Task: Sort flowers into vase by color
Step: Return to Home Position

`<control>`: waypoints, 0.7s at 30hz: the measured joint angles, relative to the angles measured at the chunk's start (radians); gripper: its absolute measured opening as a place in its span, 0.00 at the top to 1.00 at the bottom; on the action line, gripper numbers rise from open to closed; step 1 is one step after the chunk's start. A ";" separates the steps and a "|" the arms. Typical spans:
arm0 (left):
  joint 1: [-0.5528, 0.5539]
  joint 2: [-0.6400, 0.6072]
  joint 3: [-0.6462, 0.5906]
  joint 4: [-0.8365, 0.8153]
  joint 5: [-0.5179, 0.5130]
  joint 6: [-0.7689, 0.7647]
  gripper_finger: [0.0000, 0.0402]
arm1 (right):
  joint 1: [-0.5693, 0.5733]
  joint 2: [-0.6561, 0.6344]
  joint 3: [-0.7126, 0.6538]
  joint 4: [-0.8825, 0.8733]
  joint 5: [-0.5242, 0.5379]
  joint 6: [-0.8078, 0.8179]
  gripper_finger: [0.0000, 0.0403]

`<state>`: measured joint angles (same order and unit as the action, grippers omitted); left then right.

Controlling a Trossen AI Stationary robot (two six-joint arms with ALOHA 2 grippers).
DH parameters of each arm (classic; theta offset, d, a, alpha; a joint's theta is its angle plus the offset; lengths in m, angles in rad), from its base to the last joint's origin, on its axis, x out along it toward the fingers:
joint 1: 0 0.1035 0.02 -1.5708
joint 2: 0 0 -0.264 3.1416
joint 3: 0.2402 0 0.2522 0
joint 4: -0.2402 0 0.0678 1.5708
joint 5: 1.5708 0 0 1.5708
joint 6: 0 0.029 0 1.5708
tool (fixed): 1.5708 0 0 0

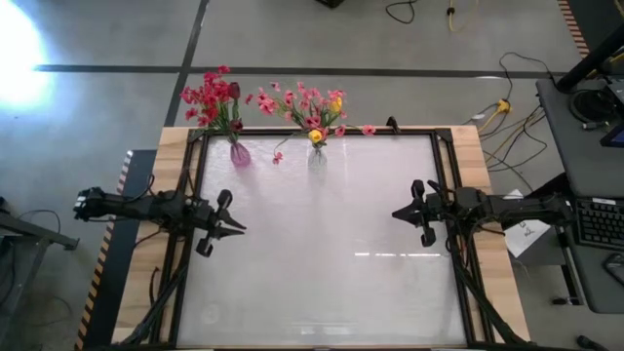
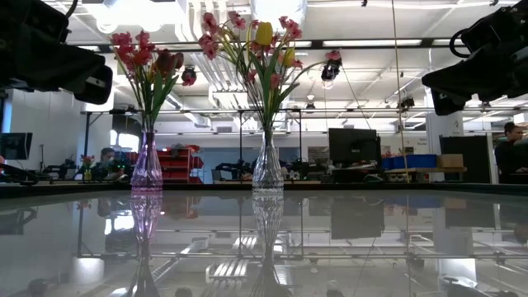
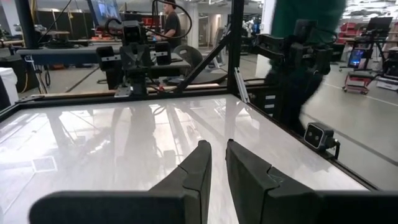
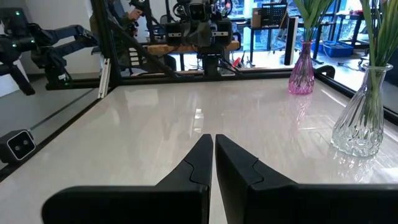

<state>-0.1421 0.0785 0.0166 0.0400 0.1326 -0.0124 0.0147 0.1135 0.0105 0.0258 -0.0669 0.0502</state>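
Two vases stand side by side at the far edge of the shiny white table top (image 1: 322, 253), with a gap between them. The little purple glass vase (image 2: 147, 169) is on the left. It holds a bunch of red flowers (image 2: 142, 51) on thin green stems: lots of small bright red blossoms and one darker red bud (image 2: 167, 61). The stems go down into the vase's thin neck and the blossoms spread out above it.

The tall clear glass vase (image 2: 267, 165) with ribs cut into it is near the middle of the far edge. It holds pink flowers (image 2: 216, 41) on long green leafy stems, plus yellow buds (image 2: 263, 33) among them. Some pink sprays bend far out to the sides. From above, one small pink blossom (image 1: 278, 156) shows between the two vases. It is not clear if it hangs from a stem or lies on the table.

The left gripper (image 1: 239, 228) is up over the left side of the table, well away from the vases. Its two dark fingers (image 3: 198, 163) are close together with only a thin gap, and they hold nothing.

The right gripper (image 1: 396, 213) is up over the right side, facing the left one across the bare middle of the table. Its fingers (image 4: 200, 155) are almost touching at the tips, and they hold nothing too.
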 joint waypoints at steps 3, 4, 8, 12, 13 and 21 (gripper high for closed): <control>0.000 0.005 0.001 0.000 0.000 0.000 0.91 | 0.000 0.000 0.000 0.000 0.000 0.000 0.97; 0.000 0.007 0.001 0.000 0.000 0.000 0.91 | 0.000 0.000 0.000 0.000 0.000 0.000 0.97; 0.000 0.015 0.001 0.000 0.000 0.000 0.91 | 0.000 0.000 0.000 0.000 0.000 0.000 0.97; 0.000 0.022 0.001 0.000 0.000 0.000 0.91 | 0.000 0.000 0.000 0.001 0.000 0.000 0.97; 0.000 0.024 0.001 0.000 0.000 0.000 0.91 | 0.000 0.000 0.000 0.001 0.000 0.000 0.97; 0.000 0.034 0.001 0.001 0.000 0.000 0.91 | 0.000 0.000 0.000 0.001 0.000 0.000 0.97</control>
<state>-0.1421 0.1127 0.0177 0.0406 0.1329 -0.0124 0.0147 0.1135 0.0101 0.0265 -0.0669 0.0503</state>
